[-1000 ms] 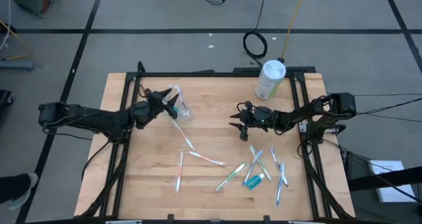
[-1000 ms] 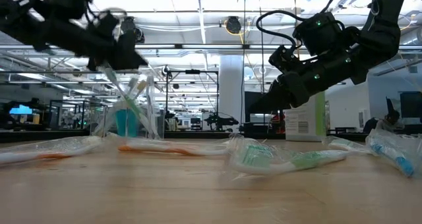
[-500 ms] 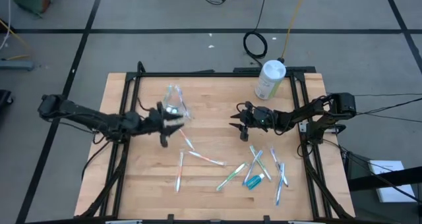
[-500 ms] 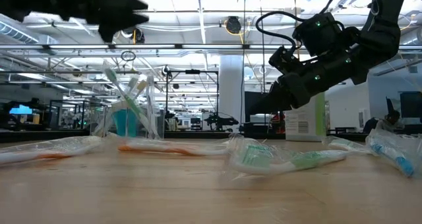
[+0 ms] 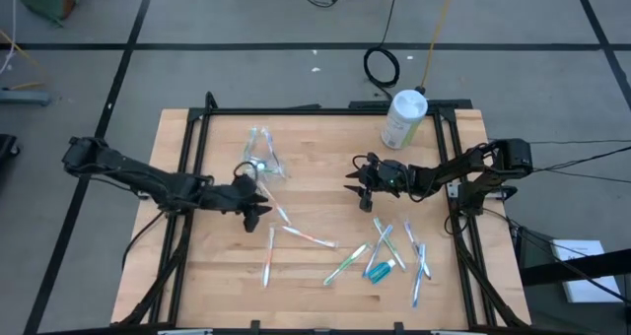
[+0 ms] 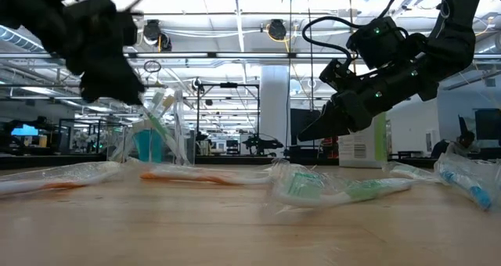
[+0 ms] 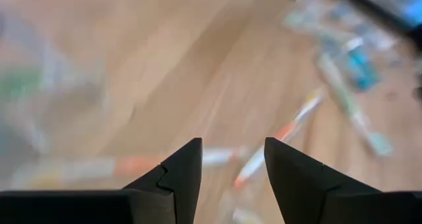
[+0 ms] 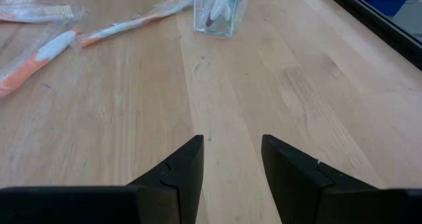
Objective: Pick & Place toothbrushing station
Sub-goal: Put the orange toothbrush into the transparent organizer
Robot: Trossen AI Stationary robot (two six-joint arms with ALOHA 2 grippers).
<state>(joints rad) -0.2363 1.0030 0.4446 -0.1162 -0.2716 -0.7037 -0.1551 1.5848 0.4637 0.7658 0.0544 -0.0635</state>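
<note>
From above, the clear cup (image 5: 261,150) of the toothbrushing station stands on the wooden counter (image 5: 315,281), toward its far left part, brushes poking out of it. The left tool (image 5: 258,203) hangs just in front of the cup, over bare wood, holding nothing. The right tool (image 5: 357,187) waits near the counter's middle right, well apart from the cup. Wrapped toothbrushes (image 5: 347,262) and a blue toothpaste tube (image 5: 381,269) lie scattered across the near half, and a white canister (image 5: 403,118) stands at the far right edge.

At counter height, the cup (image 6: 155,133) stands upright behind a row of wrapped brushes (image 6: 337,189); the left tool (image 6: 106,51) hovers dark above it, the right tool (image 6: 313,129) points down toward the counter, empty.

The left wrist camera shows its two fingers (image 7: 181,174) parted with only air between them, above what appear to be orange-tipped brushes (image 7: 277,141), though the blur leaves this uncertain.

The right wrist camera shows parted, empty fingers (image 8: 183,174) over bare wood, the cup (image 8: 216,10) beyond them beside three wrapped brushes (image 8: 125,26).
</note>
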